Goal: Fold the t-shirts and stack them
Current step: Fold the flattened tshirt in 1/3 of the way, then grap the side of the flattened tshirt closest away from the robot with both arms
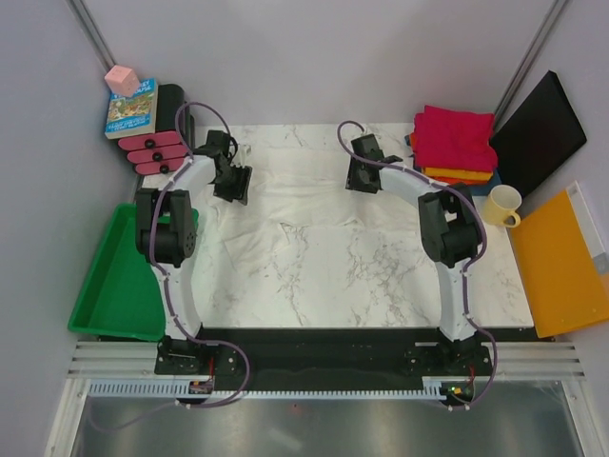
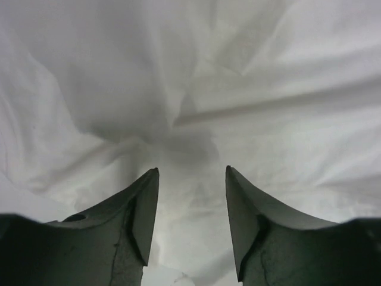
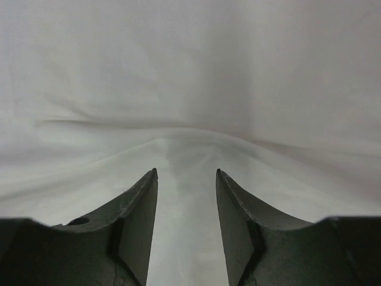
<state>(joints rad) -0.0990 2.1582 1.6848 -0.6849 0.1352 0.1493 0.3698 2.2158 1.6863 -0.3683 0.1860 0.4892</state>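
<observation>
While both jaw pairs stand partly apart, the left gripper (image 2: 192, 170) and right gripper (image 3: 186, 171) straddle creases of the off-white t-shirt (image 1: 285, 202), spread along the worktop's far edge. Expect soft, light cloth; pinch raised folds near its far corners.

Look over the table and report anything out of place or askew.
Only the white shirt stands out: it lies rumpled and unfolded across the far half of the table, while the folded shirts sit stacked at the far right corner. The left gripper and right gripper are open over it. Nothing looks spilled.
</observation>
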